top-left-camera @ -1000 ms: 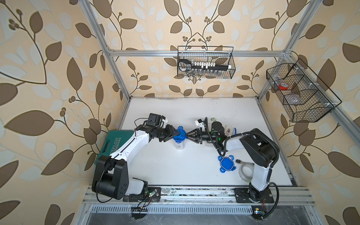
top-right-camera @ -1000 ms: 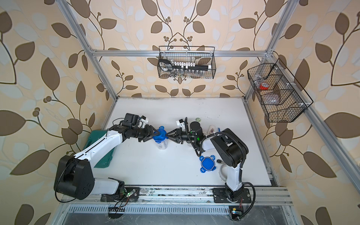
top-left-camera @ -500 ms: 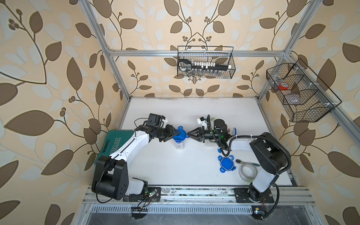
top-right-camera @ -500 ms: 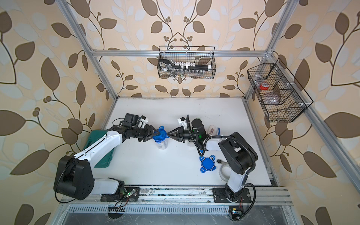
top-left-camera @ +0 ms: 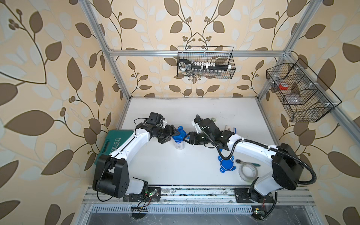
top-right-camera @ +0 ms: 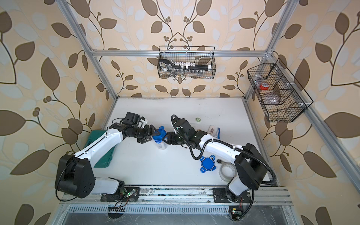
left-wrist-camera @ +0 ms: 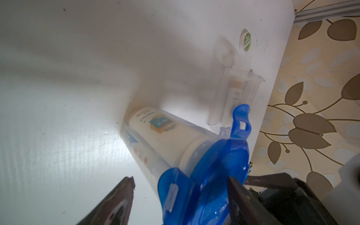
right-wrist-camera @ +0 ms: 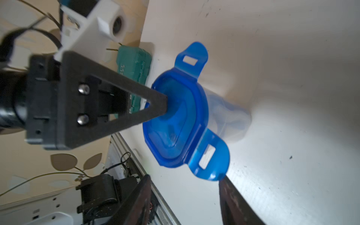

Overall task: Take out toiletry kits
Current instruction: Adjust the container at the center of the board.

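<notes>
A clear jar (top-left-camera: 179,145) with a blue tabbed lid (top-left-camera: 178,135) stands mid-table, and I see toiletry kit items through its wall: a white labelled bottle (left-wrist-camera: 155,124) among them. My left gripper (top-left-camera: 174,134) is open at the lid's left side; one finger (right-wrist-camera: 152,105) rests on the lid top (right-wrist-camera: 175,116), the other finger (left-wrist-camera: 120,200) hangs clear of the jar. My right gripper (top-left-camera: 187,136) is open at the lid's right side, with a lid tab (right-wrist-camera: 210,161) just off its fingertips. A green-white disc (top-right-camera: 198,119) lies behind the right arm.
A second clear jar (left-wrist-camera: 233,93) without a lid holds a tube, and a white bottle (top-right-camera: 213,129) and blue toothbrush piece (top-right-camera: 218,132) show by it. A loose blue lid (top-left-camera: 226,165), a tape roll (top-left-camera: 248,171) and a green case (top-left-camera: 115,144) lie on the table.
Both grippers' jaws have widened at the jar lid. The right arm has stretched out, its elbow swinging toward the right. The jar has stayed in place.
</notes>
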